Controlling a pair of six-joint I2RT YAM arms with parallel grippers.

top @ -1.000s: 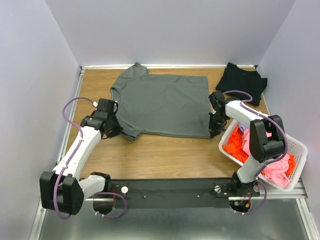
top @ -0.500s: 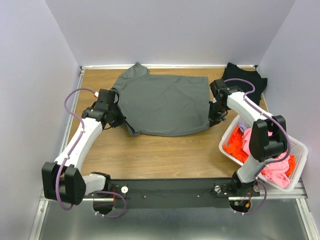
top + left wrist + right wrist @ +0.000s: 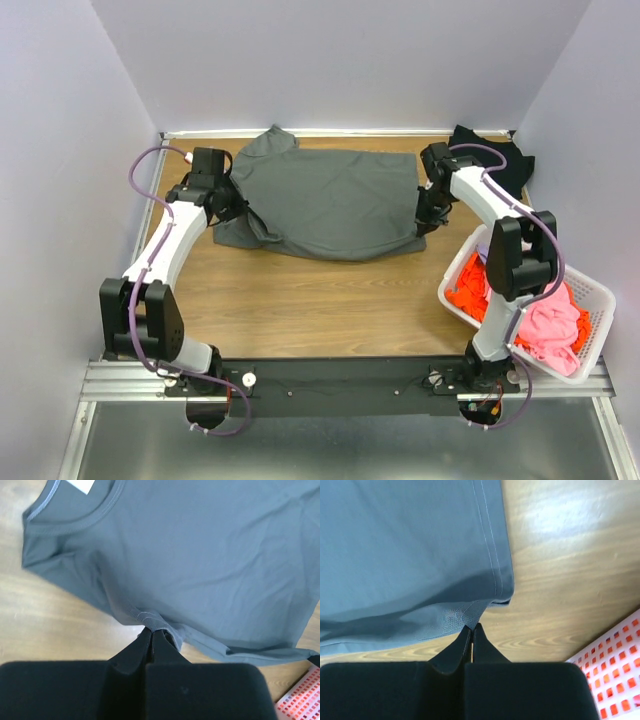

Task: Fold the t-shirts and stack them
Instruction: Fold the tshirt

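Toward the back of the table (image 3: 320,300), in the middle of the overhead frame, the dark grey t-shirt (image 3: 325,200) lies spread with its collar at the upper left and its near edge bunched and raised at both lower corners. My left gripper (image 3: 152,631) is pinched tight on a fold of cloth at the shirt's sleeve side. My right gripper (image 3: 471,627) is clamped the same way on the hem corner at the picture's right, and neither pair of jaws shows any gap beyond the fabric. I judge this to be the first fold, carrying the near edge toward the far one. To do it well I would move both arms at matched height and pace so the crease runs straight. I would hold the cloth taut between them without dragging the body of the shirt, and lay the edge flat before letting go. Only the overhead view shows the black t-shirt (image 3: 490,160) at the upper right and the whole white basket (image 3: 600,300) at the lower right, holding an orange shirt (image 3: 465,290) and a pink shirt (image 3: 555,330). The wrist views show the grips most closely. Each has cloth puckered at the fingertips; the left one takes in the collar with its white label, the right one the double-stitched hem.
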